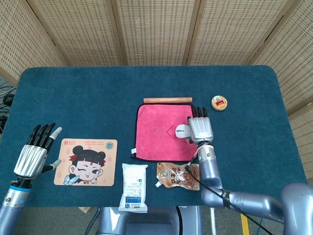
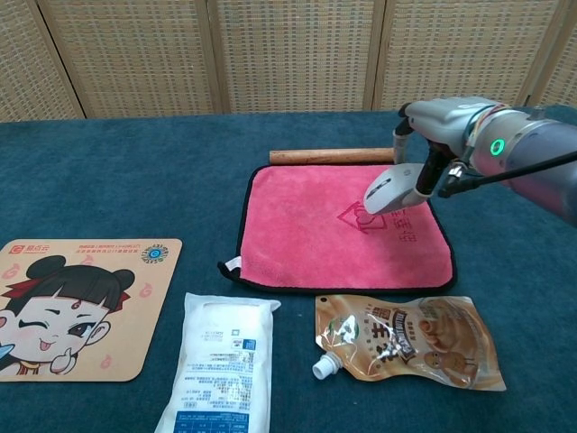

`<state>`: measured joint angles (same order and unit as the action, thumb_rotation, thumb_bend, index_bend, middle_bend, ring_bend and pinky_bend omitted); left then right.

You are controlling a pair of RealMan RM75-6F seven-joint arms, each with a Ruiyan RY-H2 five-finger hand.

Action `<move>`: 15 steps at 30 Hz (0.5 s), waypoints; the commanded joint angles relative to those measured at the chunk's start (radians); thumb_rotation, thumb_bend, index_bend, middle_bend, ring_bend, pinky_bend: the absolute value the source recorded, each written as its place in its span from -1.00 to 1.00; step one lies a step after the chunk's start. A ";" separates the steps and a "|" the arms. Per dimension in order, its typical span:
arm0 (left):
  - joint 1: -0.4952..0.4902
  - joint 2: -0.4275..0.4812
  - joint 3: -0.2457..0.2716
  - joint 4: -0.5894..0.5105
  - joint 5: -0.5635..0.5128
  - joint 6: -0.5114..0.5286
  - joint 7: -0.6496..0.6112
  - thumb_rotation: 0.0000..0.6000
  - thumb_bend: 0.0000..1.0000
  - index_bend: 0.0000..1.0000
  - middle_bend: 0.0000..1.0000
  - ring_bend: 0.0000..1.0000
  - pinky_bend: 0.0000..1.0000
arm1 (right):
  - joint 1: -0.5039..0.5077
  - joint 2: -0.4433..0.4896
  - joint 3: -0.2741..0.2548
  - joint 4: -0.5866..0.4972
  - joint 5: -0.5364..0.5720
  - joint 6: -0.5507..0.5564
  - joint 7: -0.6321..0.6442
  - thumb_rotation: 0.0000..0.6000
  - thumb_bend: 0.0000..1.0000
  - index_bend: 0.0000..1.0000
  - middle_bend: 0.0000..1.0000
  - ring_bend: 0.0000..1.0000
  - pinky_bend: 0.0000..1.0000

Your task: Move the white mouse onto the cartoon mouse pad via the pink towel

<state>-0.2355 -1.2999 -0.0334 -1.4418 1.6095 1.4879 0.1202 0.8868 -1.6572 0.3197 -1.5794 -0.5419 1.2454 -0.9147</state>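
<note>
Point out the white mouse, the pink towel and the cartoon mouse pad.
white mouse [image 2: 389,189], chest view, top shell.
pink towel [image 1: 159,134], head view, bare left half.
cartoon mouse pad [image 1: 86,162], head view, printed face.

A rounded-corner table covered in dark teal cloth [image 1: 98,93] stands before folding woven-cane screen panels with wooden frames [image 1: 156,29] along the far side, with grey floor and a yellow floor stripe [image 1: 244,220] near right.
</note>
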 commanded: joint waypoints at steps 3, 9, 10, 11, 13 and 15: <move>0.000 0.002 0.002 0.000 0.003 0.000 -0.002 1.00 -0.93 -1.00 -1.00 -1.00 -1.00 | 0.021 -0.036 0.005 -0.001 0.007 0.014 -0.009 1.00 -0.27 0.19 -0.97 -1.00 -1.00; 0.000 0.000 0.005 -0.001 0.008 -0.003 0.006 1.00 -0.93 -1.00 -1.00 -1.00 -1.00 | 0.029 -0.067 -0.003 0.013 0.015 0.006 -0.001 1.00 -0.28 0.19 -0.97 -1.00 -1.00; 0.000 0.000 0.005 -0.001 0.008 -0.004 0.008 1.00 -0.93 -1.00 -1.00 -1.00 -1.00 | 0.030 -0.071 -0.004 0.015 0.016 0.003 0.001 1.00 -0.28 0.19 -0.97 -1.00 -1.00; -0.001 -0.001 0.005 -0.001 0.008 -0.005 0.009 1.00 -0.93 -1.00 -1.00 -1.00 -1.00 | 0.031 -0.076 -0.005 0.016 0.016 0.001 0.003 1.00 -0.28 0.19 -0.97 -1.00 -1.00; -0.001 -0.001 0.005 -0.002 0.007 -0.007 0.012 1.00 -0.93 -1.00 -1.00 -1.00 -1.00 | 0.034 -0.084 -0.007 0.018 0.014 -0.002 0.005 1.00 -0.28 0.19 -0.97 -1.00 -1.00; -0.001 -0.002 0.005 -0.002 0.006 -0.007 0.014 1.00 -0.93 -1.00 -1.00 -1.00 -1.00 | 0.036 -0.091 -0.007 0.018 0.012 -0.003 0.009 1.00 -0.28 0.19 -0.97 -1.00 -1.00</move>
<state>-0.2367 -1.3014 -0.0287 -1.4437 1.6157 1.4805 0.1346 0.9218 -1.7466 0.3131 -1.5615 -0.5287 1.2433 -0.9071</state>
